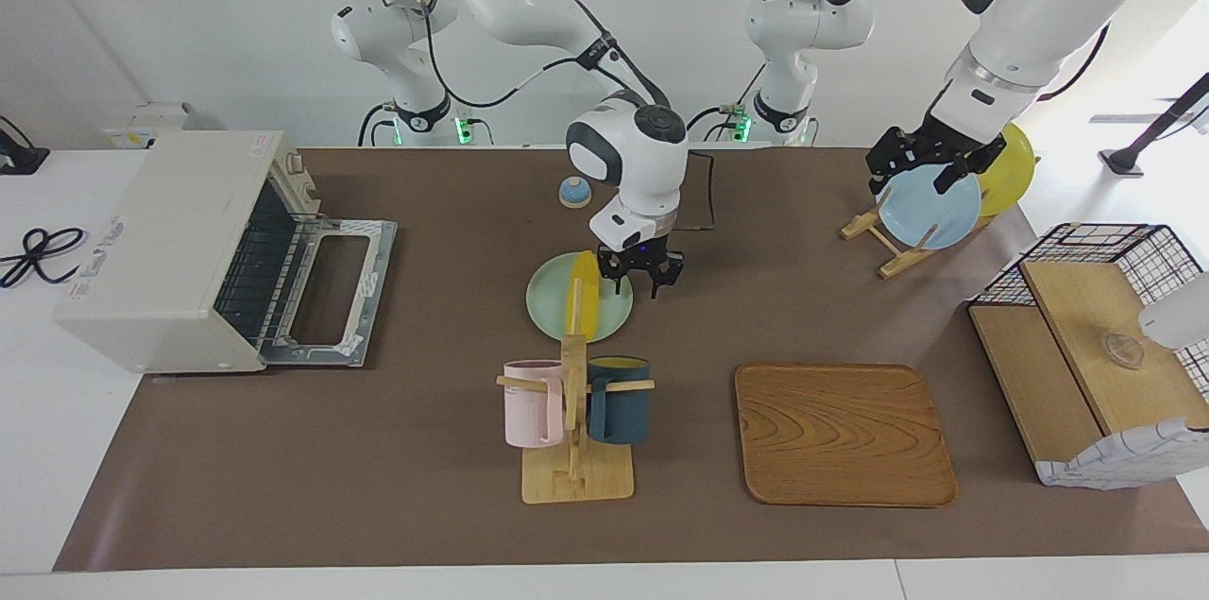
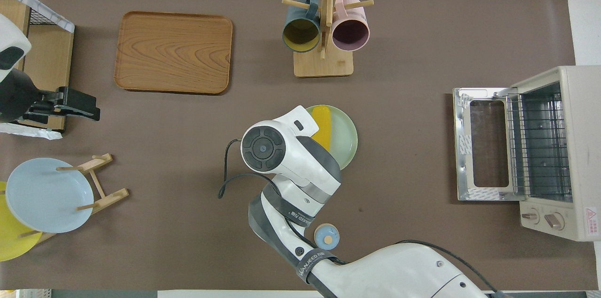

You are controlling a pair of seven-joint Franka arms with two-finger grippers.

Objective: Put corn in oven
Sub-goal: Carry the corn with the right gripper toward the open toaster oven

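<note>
The corn (image 1: pixel 586 296), a smooth bright yellow cob, lies flat on a pale green plate (image 1: pixel 551 307) near the middle of the table. The oven (image 1: pixel 175 246), boxy and cream-white, sits at the right arm's end of the table, its glass-windowed door (image 1: pixel 332 286) dropped open, wire rack showing.

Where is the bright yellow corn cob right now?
The bright yellow corn cob lies on the pale green round plate mid-table, nearer to the robots than the wooden mug rack, with the right gripper over the plate.
</note>
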